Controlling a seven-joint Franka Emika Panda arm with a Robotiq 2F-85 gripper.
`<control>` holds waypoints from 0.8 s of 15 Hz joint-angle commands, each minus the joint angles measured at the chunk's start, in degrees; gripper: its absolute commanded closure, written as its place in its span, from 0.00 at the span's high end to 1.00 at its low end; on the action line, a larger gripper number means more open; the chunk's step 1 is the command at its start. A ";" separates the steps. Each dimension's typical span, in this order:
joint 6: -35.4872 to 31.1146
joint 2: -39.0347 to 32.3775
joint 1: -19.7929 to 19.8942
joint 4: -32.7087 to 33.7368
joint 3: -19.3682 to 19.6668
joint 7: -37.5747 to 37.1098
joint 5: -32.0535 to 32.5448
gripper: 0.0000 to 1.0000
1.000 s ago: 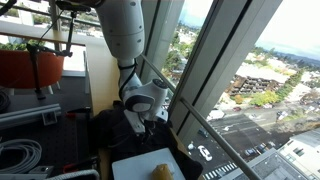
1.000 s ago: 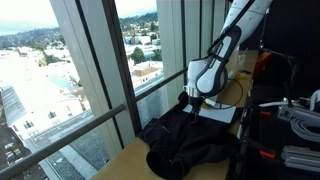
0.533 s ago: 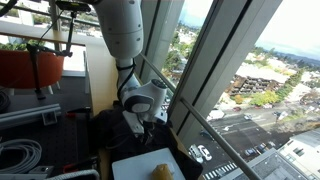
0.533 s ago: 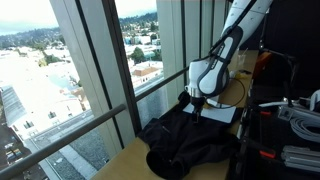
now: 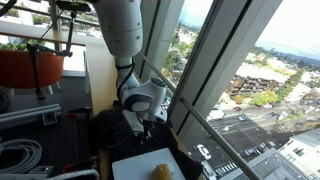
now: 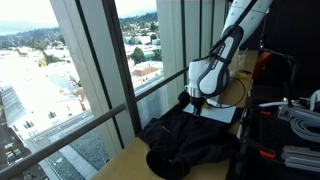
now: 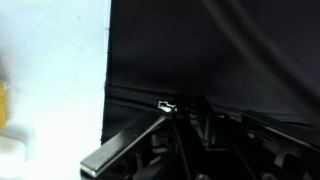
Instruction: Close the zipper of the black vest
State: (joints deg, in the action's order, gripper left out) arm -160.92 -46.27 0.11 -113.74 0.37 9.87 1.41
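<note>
The black vest (image 6: 190,142) lies crumpled on the table by the window, also in the other exterior view as the black vest (image 5: 112,128). My gripper (image 5: 143,122) points down onto the vest's near edge, and in the other exterior view the gripper (image 6: 196,104) rests on the fabric. In the wrist view black cloth fills most of the frame and the zipper line runs across it. The small silver zipper pull (image 7: 167,105) sits at the tips of my gripper (image 7: 185,110), whose dark fingers (image 7: 130,140) stand close together around it.
A white sheet (image 5: 150,162) with a yellow object (image 5: 160,170) lies beside the vest. Window glass and slanted frames (image 6: 100,70) run close along the table edge. Cables and equipment (image 5: 25,155) crowd the table's inner side. An orange chair (image 5: 30,65) stands behind.
The arm has stayed in place over the vest. In the exterior views nothing has visibly shifted.
</note>
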 commanded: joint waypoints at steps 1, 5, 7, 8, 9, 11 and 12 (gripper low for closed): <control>-0.71 1.65 -2.26 -1.37 1.81 -2.57 2.80 0.00; -0.31 1.41 -3.58 -1.03 2.83 -3.69 4.01 0.02; -0.31 1.13 -4.65 -0.79 3.08 -4.26 4.28 0.02; -0.29 0.99 -5.24 -0.65 3.12 -4.54 4.47 0.02; -0.29 0.80 -6.12 -0.47 3.18 -5.10 4.77 0.02; -0.84 0.57 -7.95 -0.78 3.61 -6.31 5.62 0.02; -0.68 0.42 -8.80 -0.59 3.82 -6.94 6.11 0.02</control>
State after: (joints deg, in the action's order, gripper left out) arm -160.94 -46.15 -5.40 -113.75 3.07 6.19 5.30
